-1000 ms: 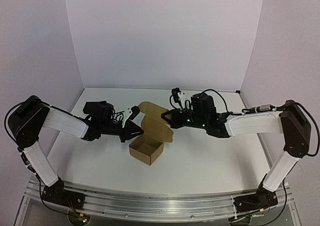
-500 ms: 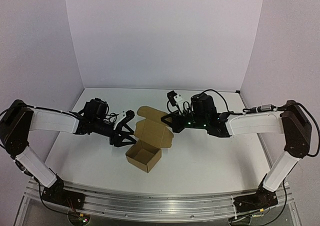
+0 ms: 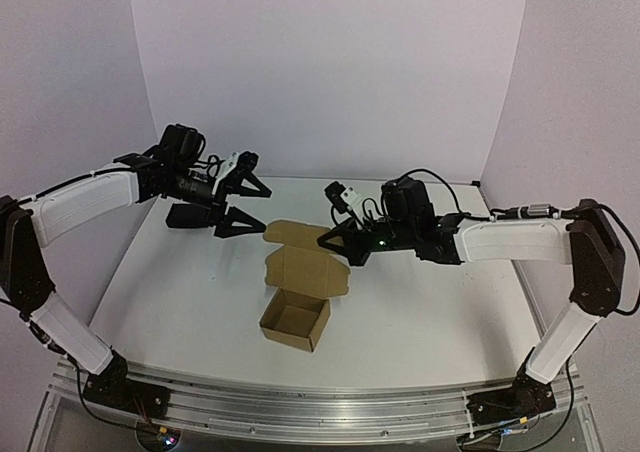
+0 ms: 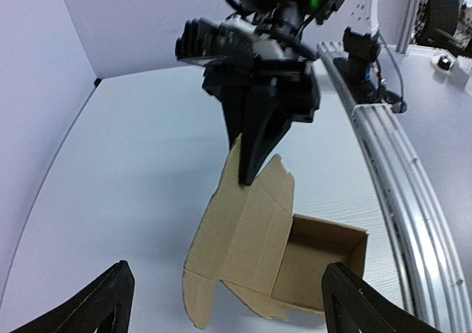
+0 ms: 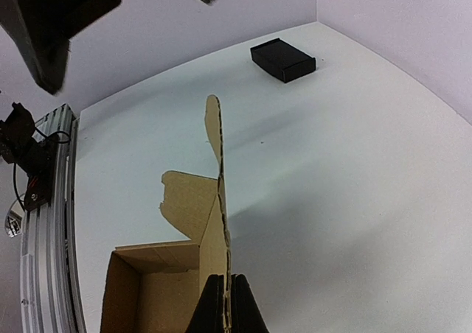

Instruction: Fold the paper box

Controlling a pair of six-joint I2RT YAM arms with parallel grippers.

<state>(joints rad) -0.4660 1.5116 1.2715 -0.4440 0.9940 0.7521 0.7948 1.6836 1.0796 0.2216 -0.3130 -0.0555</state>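
Observation:
The paper box (image 3: 295,322) is a brown cardboard tray on the table, open at the top, with its lid (image 3: 305,269) standing up behind it. My right gripper (image 3: 347,249) is shut on the lid's upper edge; in the right wrist view the fingers (image 5: 226,307) pinch the cardboard edge-on, with the tray (image 5: 147,289) at lower left. My left gripper (image 3: 262,212) hangs open above the table at the back left, apart from the box. In the left wrist view its wide-spread jaws frame the lid (image 4: 243,233), the tray (image 4: 324,252) and the right gripper (image 4: 251,171).
A small black block (image 5: 283,59) lies on the table near the far corner. The aluminium rail (image 4: 383,163) runs along the table's near edge. White walls close in the back and both sides.
My left gripper has let go beside the box, opened wide, and risen up and back to the left. The box has shifted slightly; the right gripper still holds the lid.

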